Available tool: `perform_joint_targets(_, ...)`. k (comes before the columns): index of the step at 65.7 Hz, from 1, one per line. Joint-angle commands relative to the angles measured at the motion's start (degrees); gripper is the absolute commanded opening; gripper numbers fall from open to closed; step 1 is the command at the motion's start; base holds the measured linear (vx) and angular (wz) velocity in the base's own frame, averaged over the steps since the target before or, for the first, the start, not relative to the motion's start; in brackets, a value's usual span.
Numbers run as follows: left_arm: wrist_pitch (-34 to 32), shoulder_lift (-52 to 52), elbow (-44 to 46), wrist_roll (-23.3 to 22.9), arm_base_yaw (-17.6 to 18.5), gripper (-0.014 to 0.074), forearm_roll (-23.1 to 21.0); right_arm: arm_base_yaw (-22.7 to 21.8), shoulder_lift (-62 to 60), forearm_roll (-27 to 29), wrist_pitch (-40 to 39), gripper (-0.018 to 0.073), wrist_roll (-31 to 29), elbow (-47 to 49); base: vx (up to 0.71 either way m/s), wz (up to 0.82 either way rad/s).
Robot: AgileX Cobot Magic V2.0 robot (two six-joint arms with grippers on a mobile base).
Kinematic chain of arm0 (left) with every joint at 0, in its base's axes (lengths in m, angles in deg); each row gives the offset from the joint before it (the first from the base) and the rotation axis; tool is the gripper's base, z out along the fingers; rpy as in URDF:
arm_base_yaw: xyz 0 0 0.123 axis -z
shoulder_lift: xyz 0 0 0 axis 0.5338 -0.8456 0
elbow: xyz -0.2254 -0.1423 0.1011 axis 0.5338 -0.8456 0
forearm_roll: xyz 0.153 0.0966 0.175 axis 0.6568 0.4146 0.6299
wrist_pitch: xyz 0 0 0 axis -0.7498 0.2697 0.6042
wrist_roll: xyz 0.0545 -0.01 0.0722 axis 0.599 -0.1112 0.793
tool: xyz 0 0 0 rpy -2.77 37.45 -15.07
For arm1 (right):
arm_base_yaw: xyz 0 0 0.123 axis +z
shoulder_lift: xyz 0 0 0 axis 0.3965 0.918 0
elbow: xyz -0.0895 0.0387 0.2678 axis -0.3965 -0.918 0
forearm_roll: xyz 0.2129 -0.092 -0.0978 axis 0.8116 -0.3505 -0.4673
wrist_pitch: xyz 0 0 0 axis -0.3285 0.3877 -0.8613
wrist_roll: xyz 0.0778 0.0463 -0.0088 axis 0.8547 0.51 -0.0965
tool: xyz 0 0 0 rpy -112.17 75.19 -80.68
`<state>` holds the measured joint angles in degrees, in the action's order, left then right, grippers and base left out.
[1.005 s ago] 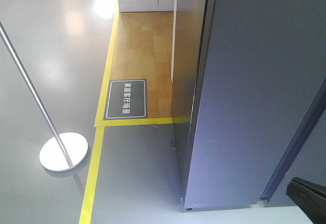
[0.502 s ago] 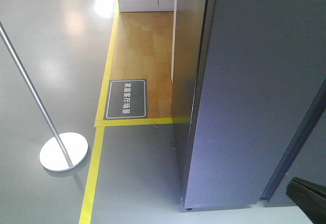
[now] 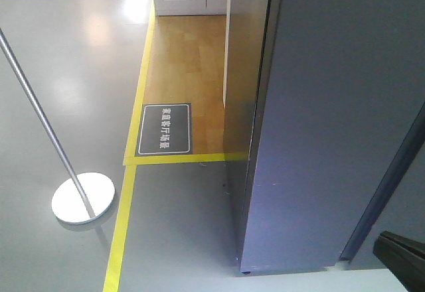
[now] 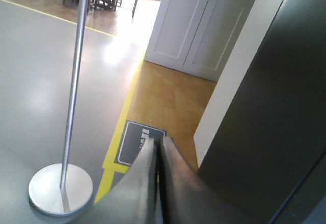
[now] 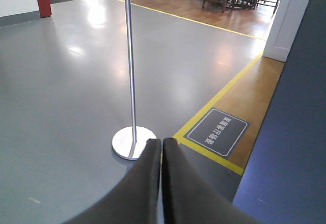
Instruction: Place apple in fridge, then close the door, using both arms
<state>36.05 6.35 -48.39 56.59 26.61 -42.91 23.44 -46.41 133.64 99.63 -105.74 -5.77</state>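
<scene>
The fridge [image 3: 332,119] fills the right of the front view as a tall dark grey panel; only its outside shows. It also shows at the right of the left wrist view [image 4: 265,112] and of the right wrist view [image 5: 293,147]. The apple is out of view in every frame. My left gripper [image 4: 157,141] is shut with nothing between its fingers, hanging over the floor left of the fridge. My right gripper [image 5: 162,141] is also shut and empty, over the grey floor.
A metal pole on a round base [image 3: 83,198] stands on the grey floor to the left. Yellow floor tape [image 3: 123,225] borders a wooden floor patch with a dark floor sign [image 3: 164,129]. White double doors [image 4: 198,25] stand behind. A black robot part [image 3: 402,255] shows at bottom right.
</scene>
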Motion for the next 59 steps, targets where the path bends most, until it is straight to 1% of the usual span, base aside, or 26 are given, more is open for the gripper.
perform_joint_targets(1,-1.50,2.28,0.97,3.56,0.54,-0.0006,0.00,-0.19,0.55,2.53,-2.07,-0.0003,-0.32,1.49,0.00,0.00)
perform_joint_targets(5,-0.60,4.18,0.97,6.09,0.54,-0.0006,0.00,-0.19,0.55,2.53,-2.07,-0.0003,-0.32,1.49,0.00,0.00)
perform_joint_targets(17,2.51,8.38,0.91,10.97,0.54,-0.0006,0.05,-0.19,0.55,2.53,-2.01,-0.0003,-0.32,1.49,0.00,0.00)
perform_joint_targets(22,3.78,8.16,0.91,12.51,0.54,-0.0006,1.26,-0.19,0.55,2.53,-2.07,-0.0003,-0.32,1.49,0.00,0.00)
perform_joint_targets(32,5.83,8.16,0.91,12.96,0.54,-0.0006,3.01,-0.19,0.55,2.53,-2.07,-0.0003,-0.32,1.49,0.00,0.00)
perform_joint_targets(40,5.84,8.16,0.91,12.96,0.54,-0.0006,3.03,-0.19,0.55,2.53,-2.07,-0.0003,-0.32,1.49,0.00,0.00)
perform_joint_targets(46,5.24,8.16,0.91,12.96,0.54,-0.0006,3.36,-0.19,0.55,2.53,-2.07,-0.0003,-0.32,1.49,0.00,0.00)
perform_joint_targets(50,4.25,8.16,0.91,12.96,0.54,-0.0006,4.52,-0.19,0.55,2.53,-2.07,-0.0003,-0.32,1.49,0.00,0.00)
perform_joint_targets(59,1.49,8.16,0.91,12.96,0.54,-0.0006,4.51,-0.19,0.55,2.53,-2.07,-0.0003,-0.32,1.49,0.00,0.00)
